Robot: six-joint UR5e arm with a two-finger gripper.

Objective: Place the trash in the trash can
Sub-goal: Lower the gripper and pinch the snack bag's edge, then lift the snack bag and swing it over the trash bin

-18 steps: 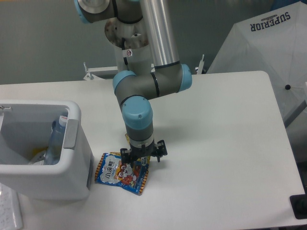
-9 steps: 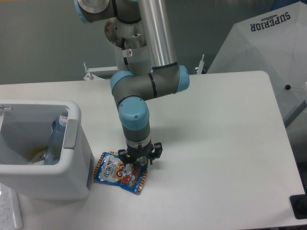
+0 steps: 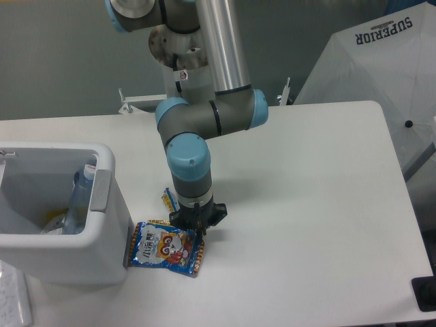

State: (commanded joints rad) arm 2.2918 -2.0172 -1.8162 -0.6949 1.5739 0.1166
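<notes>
The gripper (image 3: 195,227) presses down on the top right edge of the bag (image 3: 165,247) — whether its fingers are apart or together cannot be told. The bag's print reads "小浣熊"; it lies flat on the table (image 3: 306,204) touching the bin (image 3: 102,204), with the wrapper (image 3: 169,199) just behind the arm and the bottle (image 3: 79,197) inside the bin — "SUPERIOR" shows on a white umbrella (image 3: 381,61) at right.

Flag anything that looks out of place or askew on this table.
Two pieces of trash lie outside the trash can: the blue snack bag flat and askew against its base, and a narrow yellow-blue wrapper behind the gripper. The bottle is already inside.
</notes>
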